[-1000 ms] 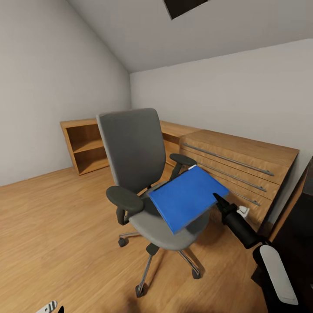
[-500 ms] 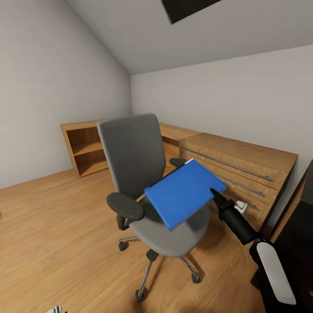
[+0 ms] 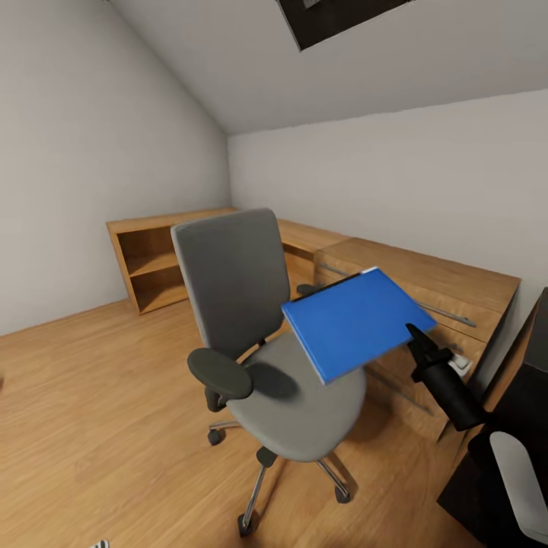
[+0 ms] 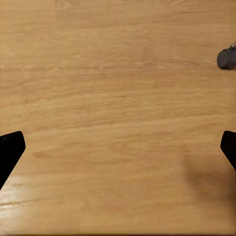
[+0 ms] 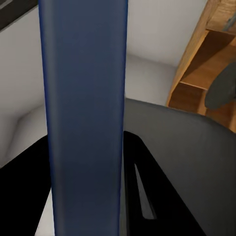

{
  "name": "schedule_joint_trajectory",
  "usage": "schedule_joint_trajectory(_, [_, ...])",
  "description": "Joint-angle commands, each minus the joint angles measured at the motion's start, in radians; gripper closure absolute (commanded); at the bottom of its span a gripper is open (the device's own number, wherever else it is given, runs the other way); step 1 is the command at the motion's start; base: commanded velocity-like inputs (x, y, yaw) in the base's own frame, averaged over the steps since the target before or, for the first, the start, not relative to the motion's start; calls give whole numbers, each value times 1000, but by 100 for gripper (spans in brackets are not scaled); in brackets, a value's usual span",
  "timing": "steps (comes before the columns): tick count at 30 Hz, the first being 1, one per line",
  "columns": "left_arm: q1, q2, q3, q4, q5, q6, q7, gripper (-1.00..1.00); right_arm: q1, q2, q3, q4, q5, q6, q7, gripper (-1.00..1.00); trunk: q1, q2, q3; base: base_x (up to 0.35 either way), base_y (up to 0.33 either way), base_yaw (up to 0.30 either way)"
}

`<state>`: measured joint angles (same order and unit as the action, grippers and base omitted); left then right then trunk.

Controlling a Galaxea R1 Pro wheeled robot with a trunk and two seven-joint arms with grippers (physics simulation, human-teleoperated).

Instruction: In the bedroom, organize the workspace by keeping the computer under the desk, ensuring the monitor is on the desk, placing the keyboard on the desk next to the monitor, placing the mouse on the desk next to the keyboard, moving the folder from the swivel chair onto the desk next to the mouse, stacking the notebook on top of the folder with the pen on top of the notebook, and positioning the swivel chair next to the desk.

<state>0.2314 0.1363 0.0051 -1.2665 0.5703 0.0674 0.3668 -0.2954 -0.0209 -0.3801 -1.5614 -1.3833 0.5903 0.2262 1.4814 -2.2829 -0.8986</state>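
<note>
Right tool [image 3: 418, 339] clamped on the near edge of the blue folder [image 3: 354, 322], held tilted above the swivel chair [image 3: 259, 320] seat.

One swivel chair [image 3: 266, 335], one folder [image 3: 354, 323], one chest of drawers [image 3: 426, 304], one open shelf unit [image 3: 156, 259].

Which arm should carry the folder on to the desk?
Right: its gripper already holds the folder lifted off the chair. The left gripper hangs open over bare floor.

No readable text, labels, brands, numbers or signs on anything.
</note>
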Motion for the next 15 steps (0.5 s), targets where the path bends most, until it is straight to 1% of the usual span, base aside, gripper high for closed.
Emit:
schedule_joint_trajectory(1, [0, 0, -1, -1, 5, 5, 4, -100, -1, 0, -5, -1, -3, 6, 3, 100, -4, 7, 2, 0, 0, 0])
schedule_joint_trajectory(9, [0, 0, -6, 6, 4, 4, 4, -100, -1, 3, -8, -6, -6, 4, 5, 100, -35, 63, 28, 0, 0, 0])
schedule_joint_trajectory(10, [0, 0, -13, 6, 3, 4, 4, -100, -1, 3, -8, -6, -6, 4, 5, 100, -39, 70, 31, 0, 0, 0])
schedule_joint_trajectory(11, [0, 0, -32, 7, 3, 3, 4, -100, -1, 3, -7, -6, -6, 6, 4, 100, -42, 77, 34, 0, 0, 0])
schedule_joint_trajectory(13, [0, 0, -49, 7, 2, 2, 4, -100, -1, 3, -7, -7, -6, 7, 3, 100, -50, 91, 40, 0, 0, 0])
schedule_joint_trajectory(15, [0, 0, -57, 6, 2, 2, 4, -100, -1, 2, -7, -7, -6, 7, 3, 100, -58, 105, 46, 0, 0, 0])
